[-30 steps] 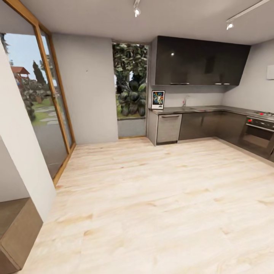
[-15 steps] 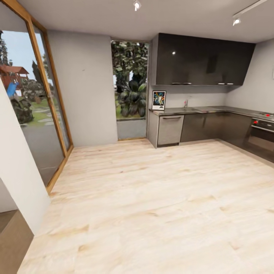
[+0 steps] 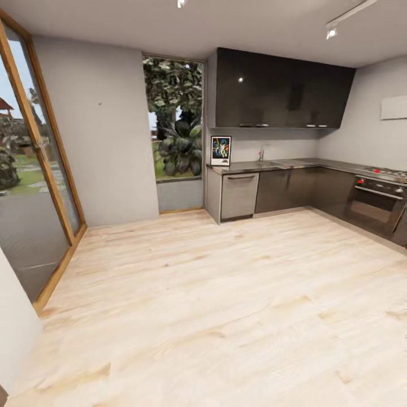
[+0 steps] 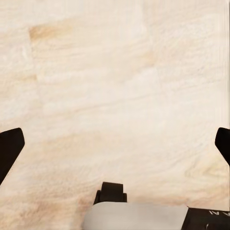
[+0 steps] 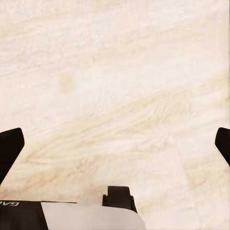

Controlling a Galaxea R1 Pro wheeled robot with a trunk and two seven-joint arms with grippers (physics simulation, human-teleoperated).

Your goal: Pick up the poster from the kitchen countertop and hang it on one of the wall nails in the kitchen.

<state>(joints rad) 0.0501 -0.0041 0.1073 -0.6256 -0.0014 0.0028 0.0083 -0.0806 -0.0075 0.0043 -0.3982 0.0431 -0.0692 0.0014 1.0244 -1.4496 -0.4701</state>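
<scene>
Head kitchenward — wrists over floor (image 4: 115, 86)

Black fingertips (image 4: 9, 148), pale grey wrist housing (image 4: 134, 216), faint white lettering.

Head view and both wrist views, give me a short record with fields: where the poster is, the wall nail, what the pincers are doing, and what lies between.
poster: upright at the left end of the countertop, against the wall
wall nail: dark speck on the pale wall left of the window
left pincer: open, over bare wood floor
right pincer: open, over wood floor
between robot and kitchen: light wood floor
stage: poster not yet picked up
</scene>
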